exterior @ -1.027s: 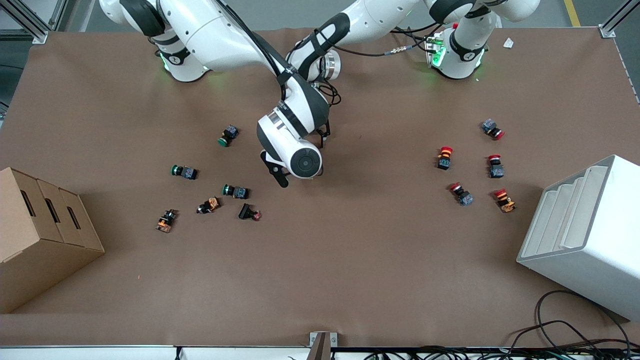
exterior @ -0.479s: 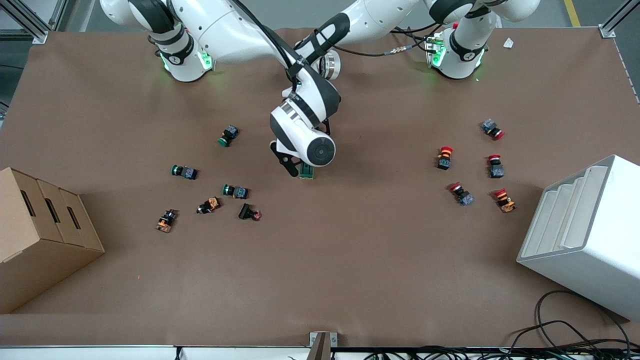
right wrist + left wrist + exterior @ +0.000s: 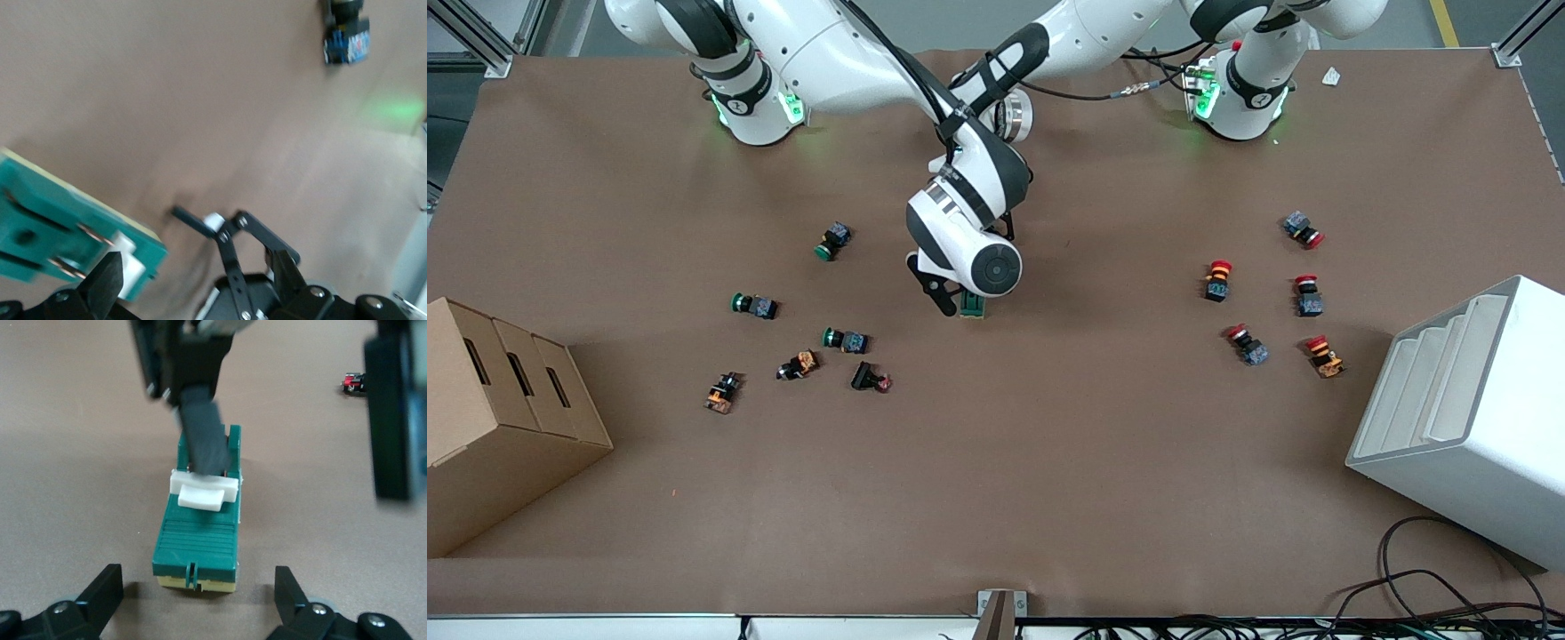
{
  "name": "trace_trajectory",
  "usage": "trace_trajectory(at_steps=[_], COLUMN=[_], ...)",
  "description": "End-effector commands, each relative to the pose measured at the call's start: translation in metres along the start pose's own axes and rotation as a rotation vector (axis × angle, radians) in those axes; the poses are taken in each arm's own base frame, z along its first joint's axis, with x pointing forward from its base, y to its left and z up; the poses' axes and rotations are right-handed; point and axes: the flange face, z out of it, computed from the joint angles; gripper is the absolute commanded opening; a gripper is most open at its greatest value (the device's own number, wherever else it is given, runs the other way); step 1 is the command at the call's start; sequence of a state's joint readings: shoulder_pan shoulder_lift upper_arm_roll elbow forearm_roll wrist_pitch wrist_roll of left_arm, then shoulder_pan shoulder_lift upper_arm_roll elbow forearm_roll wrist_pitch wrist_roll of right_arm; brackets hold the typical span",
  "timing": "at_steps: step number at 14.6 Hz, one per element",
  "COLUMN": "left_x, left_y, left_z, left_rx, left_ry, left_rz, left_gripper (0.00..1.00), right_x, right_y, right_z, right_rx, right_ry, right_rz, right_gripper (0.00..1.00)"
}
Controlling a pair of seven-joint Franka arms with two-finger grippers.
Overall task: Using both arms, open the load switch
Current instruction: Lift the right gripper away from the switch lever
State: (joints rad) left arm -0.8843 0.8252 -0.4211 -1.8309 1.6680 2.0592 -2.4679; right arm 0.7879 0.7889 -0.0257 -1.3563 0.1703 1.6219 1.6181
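Cardboard makes up the brown open box (image 3: 507, 418) at the right arm's end of the brown paper-covered table (image 3: 1049, 462); it shows three dark slots in a row, and what they hold cannot be seen. At the left arm's end a white plastic bin (image 3: 1476, 418) lies tilted, with only its stepped white dividers showing inside. The dark-green rectangular load switch (image 3: 198, 547) lies flat on the table near the middle, with its white lever (image 3: 202, 492) facing up. The left gripper (image 3: 197, 587) is low at one end of the switch, its fingers (image 3: 103, 590) spread wide on either side without touching it. The right gripper (image 3: 297, 477) is also spread open over the switch, both dark fingers raised clear of the white lever. Small green-capped push buttons (image 3: 843, 340) lie loose toward the cardboard box, and red-capped push buttons (image 3: 1218, 279) toward the white bin.
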Motion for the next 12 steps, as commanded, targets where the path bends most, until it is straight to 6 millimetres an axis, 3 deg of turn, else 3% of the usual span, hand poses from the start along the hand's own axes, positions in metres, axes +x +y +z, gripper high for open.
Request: trace_trajectory(at_steps=[1, 3, 7, 9, 12], left_x=[-0.014, -0.013, -0.013, -0.007, 0.031], left_y=[0.004, 0.005, 0.005, 0.007, 0.014], left_z=[0.006, 0.006, 0.006, 0.004, 0.0], left_rx=[-0.006, -0.006, -0.006, -0.008, 0.077], left_ry=[-0.019, -0.018, -0.019, -0.012, -0.019], left_rz=[-0.01, -0.011, -0.012, 0.011, 0.084], left_gripper=[1.0, 1.0, 1.0, 0.99, 0.99], right_x=[0.042, 0.083, 0.195, 0.26, 0.349], right_y=[0.003, 0.013, 0.055, 0.091, 0.153], right_z=[-0.051, -0.087, -0.152, -0.17, -0.185], right_rx=[0.092, 0.147, 0.292, 0.317, 0.341], right_ry=[0.081, 0.087, 0.09, 0.098, 0.12], right_rz=[-0.052, -0.188, -0.441, -0.574, -0.798], right_gripper=[1.0, 1.0, 1.0, 1.0, 1.0])
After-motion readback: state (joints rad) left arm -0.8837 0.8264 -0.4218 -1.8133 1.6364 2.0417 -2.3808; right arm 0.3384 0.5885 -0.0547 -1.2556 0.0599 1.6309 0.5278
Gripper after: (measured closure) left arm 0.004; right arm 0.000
